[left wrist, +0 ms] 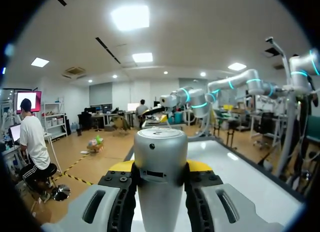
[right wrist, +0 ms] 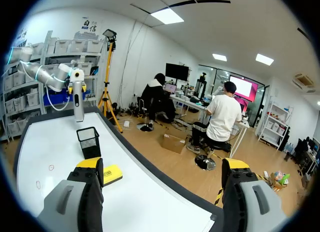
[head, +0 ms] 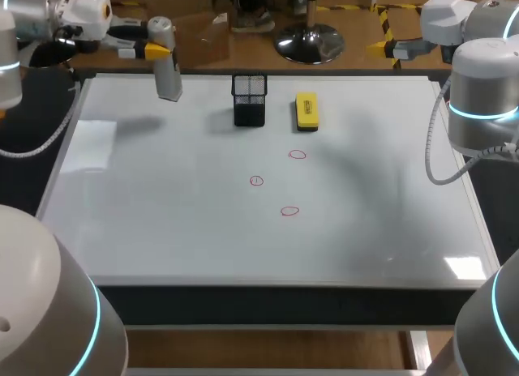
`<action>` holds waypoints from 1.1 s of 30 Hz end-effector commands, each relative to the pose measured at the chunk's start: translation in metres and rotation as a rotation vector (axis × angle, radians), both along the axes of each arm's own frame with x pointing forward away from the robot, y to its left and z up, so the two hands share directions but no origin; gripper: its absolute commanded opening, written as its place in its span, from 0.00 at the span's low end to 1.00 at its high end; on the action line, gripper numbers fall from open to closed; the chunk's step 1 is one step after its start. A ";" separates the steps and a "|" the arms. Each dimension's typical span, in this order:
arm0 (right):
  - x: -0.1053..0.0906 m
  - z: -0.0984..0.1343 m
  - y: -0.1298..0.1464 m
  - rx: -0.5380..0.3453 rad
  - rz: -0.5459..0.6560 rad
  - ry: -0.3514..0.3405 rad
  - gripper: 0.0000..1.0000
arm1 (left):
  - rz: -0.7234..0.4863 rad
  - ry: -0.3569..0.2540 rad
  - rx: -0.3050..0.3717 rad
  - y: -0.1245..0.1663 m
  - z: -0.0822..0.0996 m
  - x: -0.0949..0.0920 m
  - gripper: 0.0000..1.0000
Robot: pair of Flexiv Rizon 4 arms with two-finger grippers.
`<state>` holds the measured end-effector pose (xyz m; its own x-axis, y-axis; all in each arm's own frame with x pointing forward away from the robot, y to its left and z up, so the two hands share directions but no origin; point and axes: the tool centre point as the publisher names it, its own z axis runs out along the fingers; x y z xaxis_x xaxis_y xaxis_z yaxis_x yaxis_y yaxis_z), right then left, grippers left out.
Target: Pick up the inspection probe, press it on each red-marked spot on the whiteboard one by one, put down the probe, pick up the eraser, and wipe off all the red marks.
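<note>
Gripping grey cylindrical probe (head: 169,74) near its capped top: left tool (head: 159,49). Long axis near-vertical, cap up; right tool (right wrist: 162,165) wide, empty.

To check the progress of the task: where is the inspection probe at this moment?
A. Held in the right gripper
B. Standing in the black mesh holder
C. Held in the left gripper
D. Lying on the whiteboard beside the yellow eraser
C: the left gripper clamps the gray inspection probe from both sides above the whiteboard, while the right gripper is open and empty.
</note>
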<state>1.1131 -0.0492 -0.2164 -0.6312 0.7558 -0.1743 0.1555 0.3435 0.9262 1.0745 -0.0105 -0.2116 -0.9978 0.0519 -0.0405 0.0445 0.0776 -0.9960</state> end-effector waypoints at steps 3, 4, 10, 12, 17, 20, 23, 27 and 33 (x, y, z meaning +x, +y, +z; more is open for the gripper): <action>0.001 0.000 0.000 0.000 0.001 0.001 1.00 | -0.007 0.001 0.001 0.000 0.001 0.002 0.00; 0.001 0.000 0.000 0.000 0.001 0.001 1.00 | -0.007 0.001 0.001 0.000 0.001 0.002 0.00; 0.001 0.000 0.000 0.000 0.001 0.001 1.00 | -0.007 0.001 0.001 0.000 0.001 0.002 0.00; 0.004 -0.002 -0.001 -0.017 0.033 0.032 1.00 | -0.007 0.001 0.001 0.000 0.001 0.002 0.00; 0.006 -0.007 0.001 -0.096 0.165 0.133 1.00 | -0.007 0.001 0.001 0.000 0.001 0.002 0.00; 0.002 -0.012 0.006 -0.169 0.248 0.201 1.00 | -0.007 0.001 0.001 0.000 0.001 0.002 0.00; -0.005 -0.017 0.010 -0.263 0.332 0.269 1.00 | -0.007 0.001 0.001 0.000 0.001 0.002 0.00; -0.014 -0.023 0.020 -0.403 0.474 0.353 1.00 | -0.007 0.001 0.001 0.000 0.001 0.002 0.00; -0.025 -0.036 0.035 -0.597 0.675 0.435 1.00 | -0.007 0.001 0.001 0.000 0.001 0.002 0.00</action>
<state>1.0841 -0.0164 -0.2534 -0.8933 0.3960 -0.2125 0.0986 0.6341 0.7669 1.0757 -0.0102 -0.2113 -0.9976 0.0574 -0.0399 0.0443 0.0777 -0.9960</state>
